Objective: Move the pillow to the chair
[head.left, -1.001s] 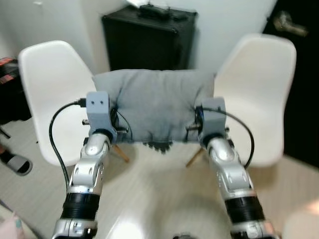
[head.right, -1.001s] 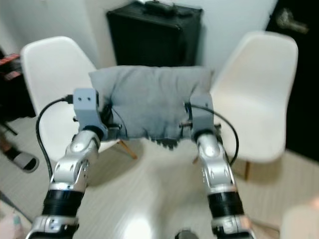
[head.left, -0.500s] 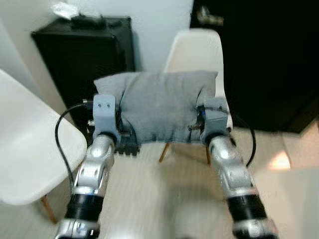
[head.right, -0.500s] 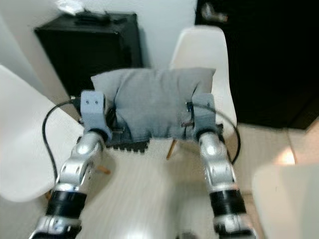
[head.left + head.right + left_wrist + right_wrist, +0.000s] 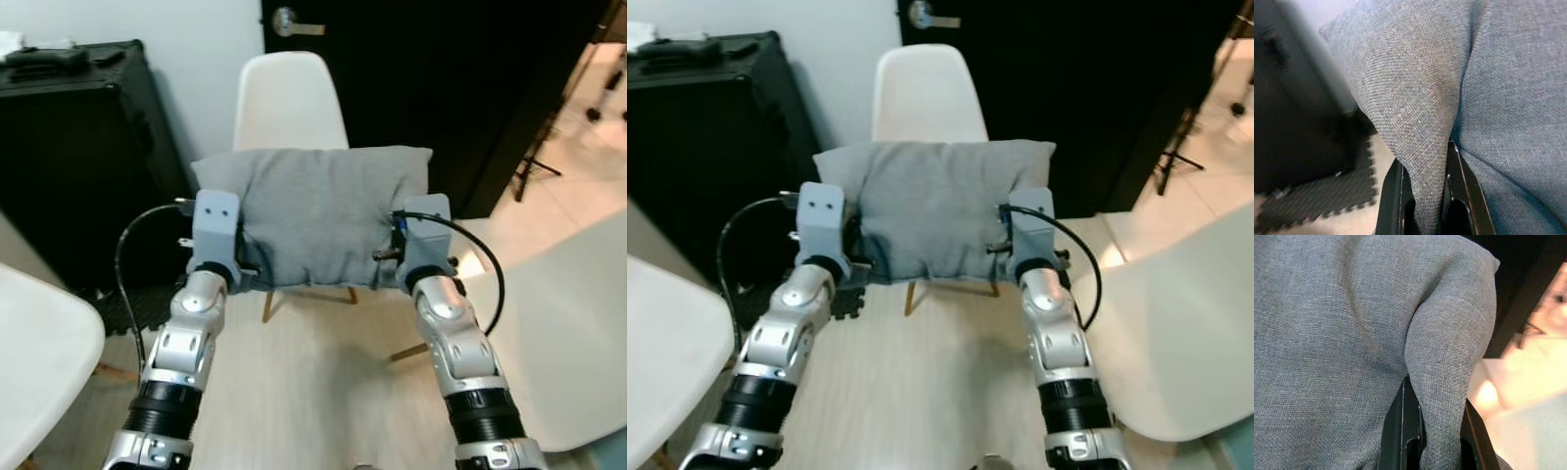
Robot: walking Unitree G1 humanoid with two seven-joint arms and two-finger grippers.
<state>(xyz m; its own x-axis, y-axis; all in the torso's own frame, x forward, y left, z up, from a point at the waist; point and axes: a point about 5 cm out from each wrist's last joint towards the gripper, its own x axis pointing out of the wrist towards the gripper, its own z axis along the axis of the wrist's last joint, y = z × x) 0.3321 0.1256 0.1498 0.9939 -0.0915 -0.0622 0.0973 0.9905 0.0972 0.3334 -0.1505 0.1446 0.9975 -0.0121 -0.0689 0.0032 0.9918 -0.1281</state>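
Pillow: our grey pillow (image 5: 313, 215) hangs in the air between both arms, straight ahead at 12 o'clock.
Left pincer: our left pincer (image 5: 1422, 203) is clamped on a fold of fabric at the pillow's left edge.
Right pincer: our right pincer (image 5: 1425, 431) pinches the right edge likewise.
Change: we have turned; the white chair (image 5: 290, 103), off to 1 o'clock a second ago, now stands dead ahead behind the pillow, beside the black case (image 5: 73, 147).
Meaning: we judge we are still turning right, with approach and lowering left.

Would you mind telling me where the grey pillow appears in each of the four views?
Left eye: pillow centre, before the white chair.
Right eye: centre, same chair behind.
Left wrist: fold pinched between black fingers.
Right wrist: fold between fingers.
Shared landmark: the pillow's grey weave.
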